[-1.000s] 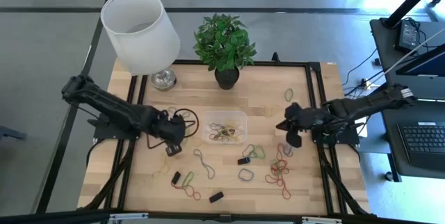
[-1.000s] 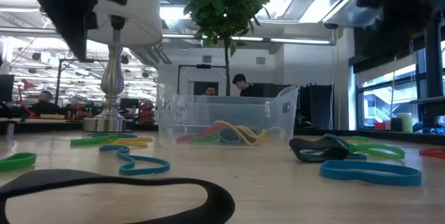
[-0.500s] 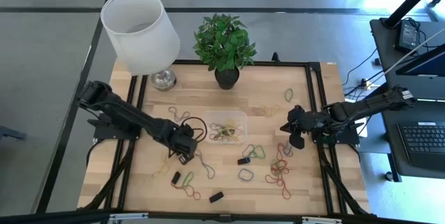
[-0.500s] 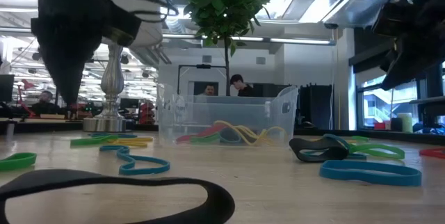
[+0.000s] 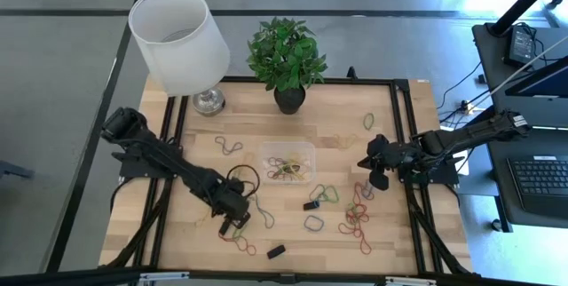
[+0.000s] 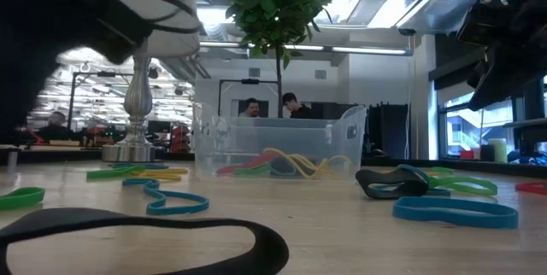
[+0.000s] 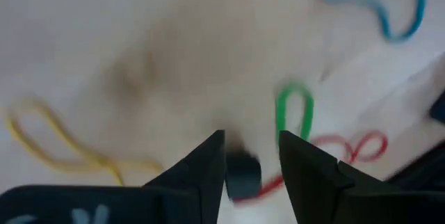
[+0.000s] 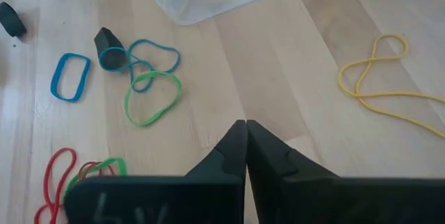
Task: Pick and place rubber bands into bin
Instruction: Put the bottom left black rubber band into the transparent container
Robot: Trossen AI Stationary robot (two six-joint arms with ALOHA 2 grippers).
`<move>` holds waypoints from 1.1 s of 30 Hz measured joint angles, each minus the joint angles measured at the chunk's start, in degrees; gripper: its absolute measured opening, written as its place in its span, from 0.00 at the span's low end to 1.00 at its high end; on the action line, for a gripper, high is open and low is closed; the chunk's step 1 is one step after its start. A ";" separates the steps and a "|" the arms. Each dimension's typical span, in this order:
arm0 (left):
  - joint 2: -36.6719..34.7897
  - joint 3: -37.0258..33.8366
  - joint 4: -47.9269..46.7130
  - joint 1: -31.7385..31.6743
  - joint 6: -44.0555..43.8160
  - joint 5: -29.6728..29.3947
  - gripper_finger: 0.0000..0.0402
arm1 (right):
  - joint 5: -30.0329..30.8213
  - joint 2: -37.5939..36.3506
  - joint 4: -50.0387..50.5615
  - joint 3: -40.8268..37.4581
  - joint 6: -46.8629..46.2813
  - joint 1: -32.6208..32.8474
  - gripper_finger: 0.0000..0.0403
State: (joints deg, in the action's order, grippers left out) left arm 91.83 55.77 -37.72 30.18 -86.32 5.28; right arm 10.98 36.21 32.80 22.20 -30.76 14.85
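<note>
Listing from the table's near edge outward. Black band [image 5: 276, 251]: lying alone by the front edge. Left gripper [image 5: 232, 225]: low over the front left of the wooden table [image 5: 195, 233], fingers apart, a short black band [image 7: 242, 175] between them, nothing clamped; green loop [image 7: 294, 113], red loop [image 7: 351, 147] and yellow loop [image 7: 62, 144] just beyond. Rubber bands [image 5: 355, 219]: scattered across the front and right of the table, blue loop [image 8: 69, 76] and green loop [image 8: 151, 97] among them. Bin [image 5: 287, 163]: clear tub mid-table, several coloured bands inside. Right gripper [image 5: 374, 166]: right of the bin, above the table, fingers pressed together, empty. Lamp [image 5: 180, 42] and potted plant [image 5: 286, 55]: far edge. Writing: none legible. Two people [image 6: 292, 102]: room behind.
</note>
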 joint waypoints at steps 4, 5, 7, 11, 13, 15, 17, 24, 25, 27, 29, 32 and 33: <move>0.00 0.00 0.05 3.80 -7.26 0.59 0.31 | 0.08 0.02 0.00 0.00 1.38 0.00 0.03; 0.00 0.00 0.03 4.68 -8.82 0.56 0.31 | 0.09 0.02 0.00 0.00 1.49 0.00 0.03; 0.00 0.00 0.02 6.21 -11.20 0.04 0.31 | 0.11 0.02 0.00 0.00 1.49 0.00 0.03; 0.00 0.00 -0.21 7.99 -12.10 -4.17 0.31 | 0.11 0.02 0.00 0.00 1.68 0.00 0.03; 0.62 0.00 -0.16 8.00 -12.07 -5.94 0.31 | 0.11 0.02 0.00 0.00 2.70 0.00 0.03; 1.93 0.00 -0.19 7.97 -11.82 -5.90 0.31 | 0.11 0.02 0.00 0.00 2.77 0.00 0.03; 3.86 0.00 0.57 7.99 -11.52 -4.50 0.31 | 0.11 0.02 0.00 0.02 2.77 0.00 0.03; 9.87 0.24 2.82 7.78 -9.20 1.15 0.29 | 0.10 0.04 0.00 0.02 2.60 0.00 0.03; 10.06 0.24 2.85 7.60 -8.65 1.70 0.27 | 0.10 0.04 0.00 0.02 2.61 0.00 0.03; 9.96 0.31 2.58 7.05 -8.78 2.44 0.21 | 0.09 0.04 0.00 0.02 2.65 0.00 0.03; 9.17 1.34 1.05 6.59 -8.81 1.69 0.11 | 0.09 0.04 -0.02 0.02 2.71 0.00 0.03; 6.45 3.52 -2.28 5.80 -5.98 -3.55 0.02 | 0.09 0.04 0.00 0.02 2.89 0.00 0.03; 5.25 4.50 -3.00 5.41 -4.46 -5.94 0.02 | 0.09 0.04 -0.02 0.02 2.98 0.00 0.03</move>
State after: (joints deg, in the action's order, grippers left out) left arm 97.08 60.27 -40.73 35.59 -90.77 -0.65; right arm 11.07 36.25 32.77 22.22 -27.79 14.85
